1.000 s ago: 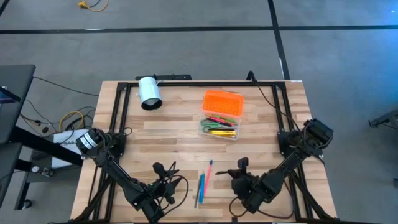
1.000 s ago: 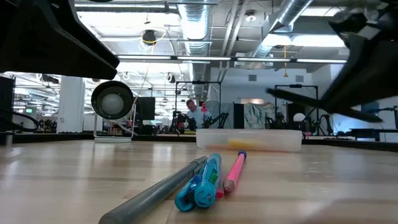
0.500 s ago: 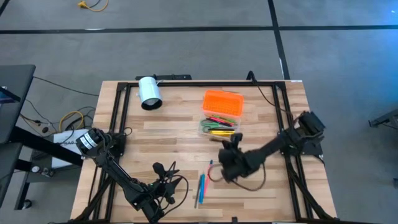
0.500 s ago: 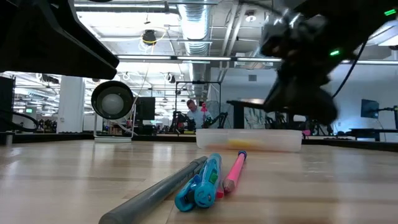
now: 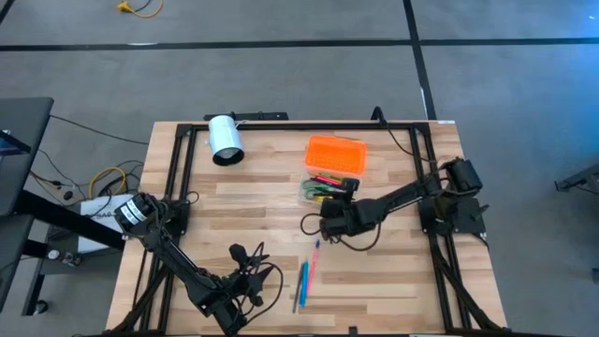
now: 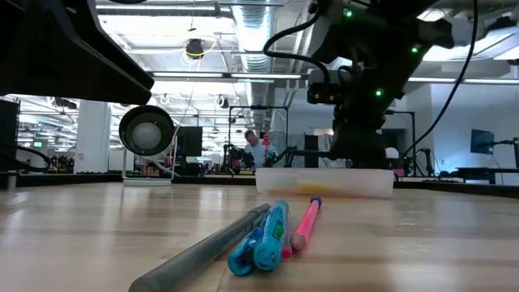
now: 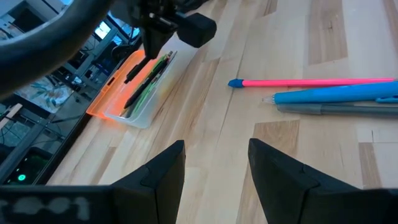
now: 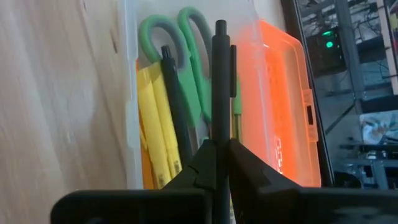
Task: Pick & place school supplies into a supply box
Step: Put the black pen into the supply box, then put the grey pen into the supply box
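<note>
Right pincer (image 8: 214, 149), black pen (image 8: 219, 81), now over supply box (image 8: 283, 106).

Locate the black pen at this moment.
The black pen is clamped in the right tool, held over the open supply box at mid-table.

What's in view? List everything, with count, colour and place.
supply box: one, clear with orange lid, table's far middle
scissors: one, green handles, in the box
pencils: several, yellow, in the box
black pen: one, held over the box
loose pens: three, pink, blue, grey, near middle of table
cylinder: one, white, far left
right gripper: shut on the black pen
left gripper: open, near edge
</note>
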